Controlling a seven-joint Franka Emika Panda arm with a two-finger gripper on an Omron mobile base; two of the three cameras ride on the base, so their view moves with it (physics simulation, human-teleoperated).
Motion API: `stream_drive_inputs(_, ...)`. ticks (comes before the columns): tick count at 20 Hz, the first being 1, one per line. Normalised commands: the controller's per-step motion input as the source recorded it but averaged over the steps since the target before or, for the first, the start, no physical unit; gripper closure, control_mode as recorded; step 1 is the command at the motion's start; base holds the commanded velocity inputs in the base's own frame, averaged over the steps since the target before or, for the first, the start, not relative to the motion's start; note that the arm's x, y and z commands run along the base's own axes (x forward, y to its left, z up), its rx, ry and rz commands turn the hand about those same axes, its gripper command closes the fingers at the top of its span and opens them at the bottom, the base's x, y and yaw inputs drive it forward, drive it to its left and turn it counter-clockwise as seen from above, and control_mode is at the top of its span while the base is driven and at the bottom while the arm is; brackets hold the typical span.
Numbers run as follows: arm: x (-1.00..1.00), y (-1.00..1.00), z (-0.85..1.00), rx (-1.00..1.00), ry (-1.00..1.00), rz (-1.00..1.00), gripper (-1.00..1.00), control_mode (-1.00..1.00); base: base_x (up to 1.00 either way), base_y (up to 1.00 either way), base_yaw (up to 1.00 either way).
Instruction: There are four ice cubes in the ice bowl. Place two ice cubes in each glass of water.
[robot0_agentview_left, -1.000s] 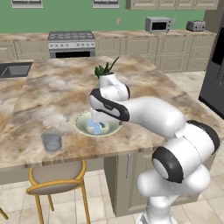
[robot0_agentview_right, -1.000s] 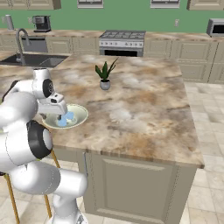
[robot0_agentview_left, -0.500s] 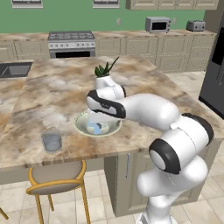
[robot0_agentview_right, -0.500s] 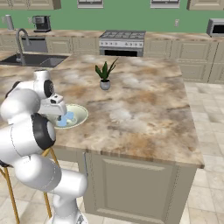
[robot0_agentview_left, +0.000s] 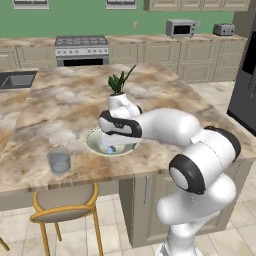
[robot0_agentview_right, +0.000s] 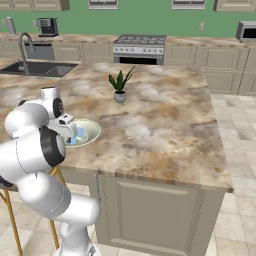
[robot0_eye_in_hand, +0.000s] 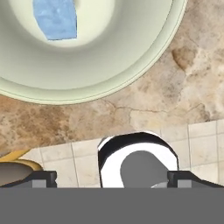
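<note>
With the claw (robot0_eye_in_hand: 112, 177) spread wide over the bowl (robot0_agentview_left: 95, 145), center it on one ice cube (robot0_eye_in_hand: 55, 19) before lowering, clear of the near rim, then carry it left to the glass (robot0_agentview_left: 59, 161).

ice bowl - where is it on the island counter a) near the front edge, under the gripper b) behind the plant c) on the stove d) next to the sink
a: the ice bowl sits near the counter's front edge, below the open gripper, with the plant farther back.
</note>
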Motion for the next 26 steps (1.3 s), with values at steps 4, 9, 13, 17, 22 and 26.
stream_drive_inputs(4, 0.21, 0.00, -0.08, 0.00, 0.00, -0.01, -1.00, -1.00, 0.00, 0.00, 0.00)
stream_drive_inputs(9, 0.33, 0.01, -0.07, 0.00, 0.00, 0.00, -1.00, -1.00, 0.00, 0.00, 0.00)
stream_drive_inputs(13, 0.41, 0.03, -0.21, 0.00, 0.00, 0.00, -1.00, -1.00, 0.00, 0.00, 0.00)
stream_drive_inputs(17, 0.39, 0.07, -0.28, 0.00, 0.00, 0.00, -1.00, -1.00, 0.00, 0.00, 0.00)
stream_drive_inputs(22, 0.30, 0.23, -0.21, 0.00, 0.00, 0.00, -1.00, -1.00, 0.00, 0.00, 0.00)
stream_drive_inputs(26, 0.24, 0.29, -0.06, 0.00, 0.00, 0.00, -1.00, -1.00, 0.00, 0.00, 0.00)
